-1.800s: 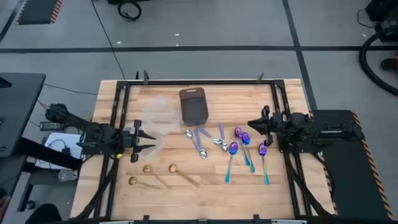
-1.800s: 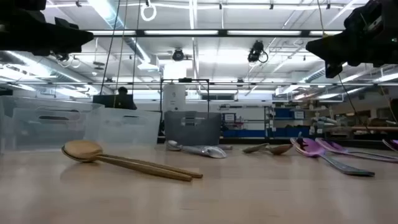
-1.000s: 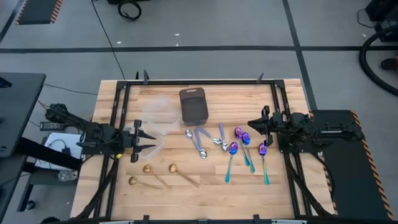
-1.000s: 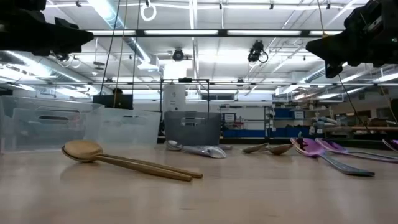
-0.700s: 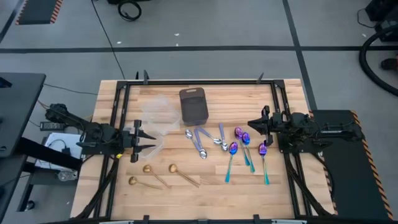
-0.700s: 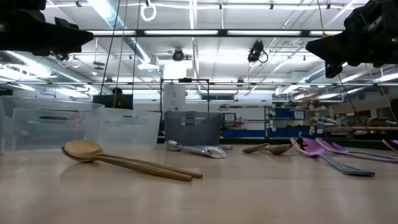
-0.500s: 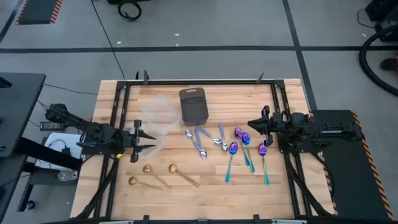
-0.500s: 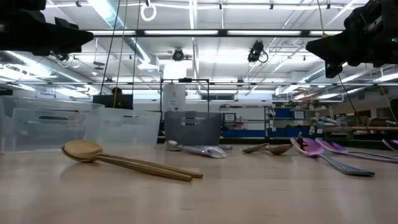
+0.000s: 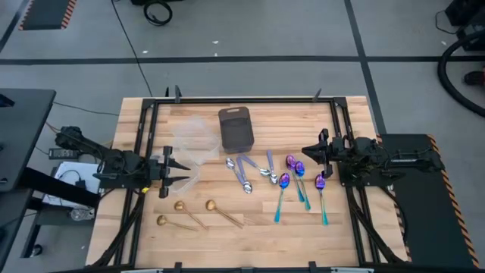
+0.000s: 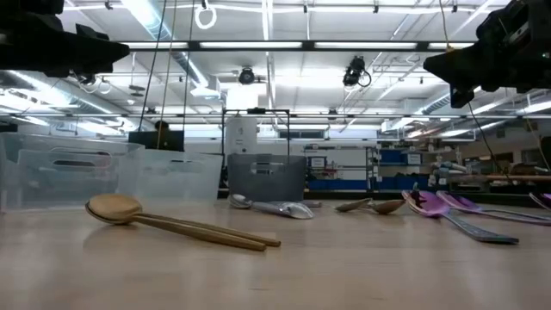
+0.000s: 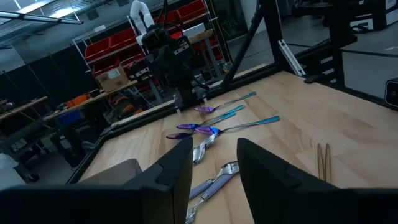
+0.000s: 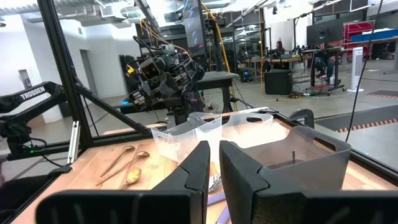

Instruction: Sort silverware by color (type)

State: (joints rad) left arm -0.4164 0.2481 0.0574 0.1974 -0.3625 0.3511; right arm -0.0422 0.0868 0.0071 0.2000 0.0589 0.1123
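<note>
In the high view several spoons lie flat on the wooden table: gold spoons [image 9: 182, 206] near the front left, silver spoons [image 9: 246, 174] in the middle, purple-bowled spoons with teal handles [image 9: 292, 163] to the right. My left gripper [image 9: 176, 171] hovers open just behind the gold spoons, above the table; its wrist view shows a wide gap between its fingers [image 11: 214, 171]. My right gripper [image 9: 306, 155] hovers just behind the purple spoons, open by a narrow gap [image 12: 214, 163]. Neither touches anything.
A dark grey tray [image 9: 236, 127] stands behind the silver spoons. Clear plastic tubs [image 9: 189, 140] sit left of it, close to my left gripper. A black frame [image 9: 242, 99] runs round the table's edge. Bare wood lies along the near edge.
</note>
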